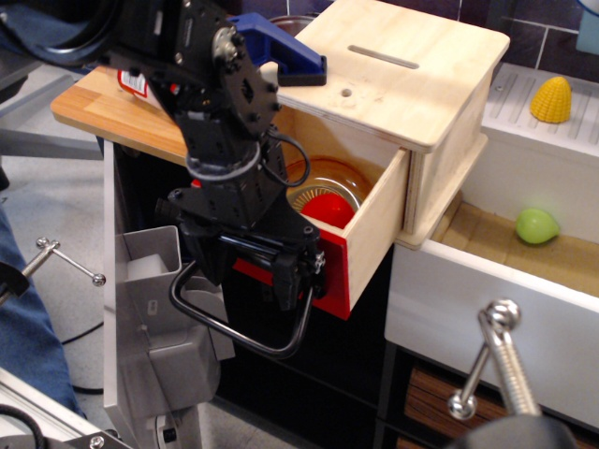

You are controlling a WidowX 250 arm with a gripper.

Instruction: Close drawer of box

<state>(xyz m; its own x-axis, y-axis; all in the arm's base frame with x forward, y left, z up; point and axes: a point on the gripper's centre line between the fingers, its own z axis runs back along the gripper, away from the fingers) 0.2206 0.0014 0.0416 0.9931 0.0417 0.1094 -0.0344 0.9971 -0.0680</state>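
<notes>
The pale plywood box [402, 79] stands at the top centre, with a slot and a round hole in its top. Its drawer [374, 224] is pulled out toward the lower left. Only part of the drawer's red front panel [335, 273] shows. The black loop handle [245, 334] hangs below it. My black gripper [298, 273] is right against the red front and covers most of it. Its fingers are dark on dark, so their gap is unclear. Inside the drawer lie an orange bowl [328, 180] and a red object [329, 208].
A blue clamp [281, 51] grips the box's top left corner. A wide white sink [487, 309] stands at the right and holds a green object [536, 225]. A yellow corn toy [551, 99] lies behind it. A grey metal bracket [154, 309] stands lower left, a metal screw handle [496, 360] in the foreground.
</notes>
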